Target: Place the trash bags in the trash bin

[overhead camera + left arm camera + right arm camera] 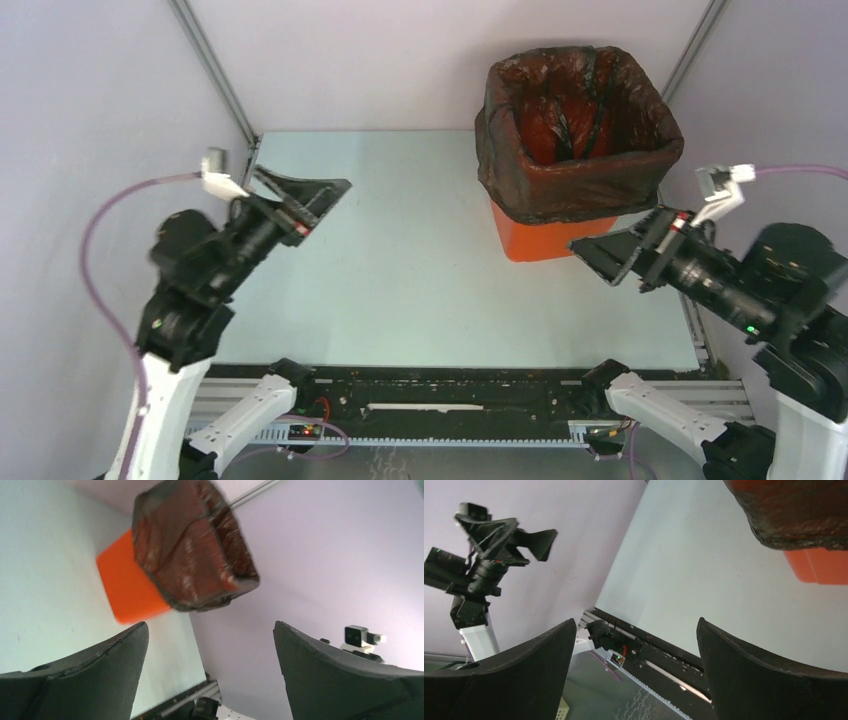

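Note:
The orange trash bin (540, 238) stands at the back right of the table. A glossy black trash bag (580, 180) lines it, folded down over the rim and covering the upper walls; the orange inside shows through the film. In the left wrist view the bin (125, 587) and bag (192, 550) appear at the top. In the right wrist view the bag's edge (794, 520) and a bin corner (821, 565) show at the top right. My left gripper (318, 198) is open and empty, raised at the far left. My right gripper (600, 256) is open and empty, just right of the bin's base.
The pale table surface (400, 270) lies between the arms. Pale lavender walls enclose the sides and back. A black rail (450, 395) runs along the near edge. The left arm (479, 570) shows in the right wrist view.

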Tool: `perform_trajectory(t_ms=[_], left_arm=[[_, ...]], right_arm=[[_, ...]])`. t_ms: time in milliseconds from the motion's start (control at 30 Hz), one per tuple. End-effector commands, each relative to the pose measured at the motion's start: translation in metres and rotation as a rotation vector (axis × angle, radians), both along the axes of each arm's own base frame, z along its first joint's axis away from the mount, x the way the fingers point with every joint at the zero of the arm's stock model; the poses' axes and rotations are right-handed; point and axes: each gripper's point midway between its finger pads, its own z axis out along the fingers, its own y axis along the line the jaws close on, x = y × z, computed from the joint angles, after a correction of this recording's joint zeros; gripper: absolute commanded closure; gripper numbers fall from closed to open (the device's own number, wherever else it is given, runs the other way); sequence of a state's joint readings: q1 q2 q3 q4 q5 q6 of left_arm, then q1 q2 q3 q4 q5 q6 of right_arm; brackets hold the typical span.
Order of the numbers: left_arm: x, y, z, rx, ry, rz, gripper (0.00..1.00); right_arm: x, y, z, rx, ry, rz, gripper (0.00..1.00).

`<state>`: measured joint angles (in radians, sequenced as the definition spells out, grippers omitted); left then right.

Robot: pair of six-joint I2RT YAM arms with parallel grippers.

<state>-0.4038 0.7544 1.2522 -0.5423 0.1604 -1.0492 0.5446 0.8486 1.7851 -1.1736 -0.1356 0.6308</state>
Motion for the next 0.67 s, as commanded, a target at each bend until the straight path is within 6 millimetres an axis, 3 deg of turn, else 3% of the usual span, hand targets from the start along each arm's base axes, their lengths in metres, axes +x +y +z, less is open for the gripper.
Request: perform_trajectory(t_ms=[0, 133, 200, 433, 633], left_arm=[[-0.042, 0.036, 0.062, 0.188, -0.251, 0.06, 0.0], [-0.077, 0.06, 0.125, 0.237, -0.473, 0.119, 0.0], [-0.086, 0.068, 0.14, 0.253, -0.534, 0.152, 0.0], [-0.093, 0.084, 0.155, 0.261, -0.59, 0.227, 0.0], [-0.092, 0.092, 0.153, 0.281, -0.561, 0.267, 0.0]], right_arm=[[-0.016, -0.022, 0.03, 0.018, -0.125, -0.045, 0.0], [-0.028, -0.039, 0.051, 0.035, -0.183, -0.09, 0.0], [-0.034, -0.038, 0.053, 0.035, -0.184, -0.067, 0.0], [-0.039, -0.04, 0.039, 0.048, -0.126, -0.073, 0.0], [-0.041, -0.052, 0.027, 0.024, -0.104, -0.13, 0.0]])
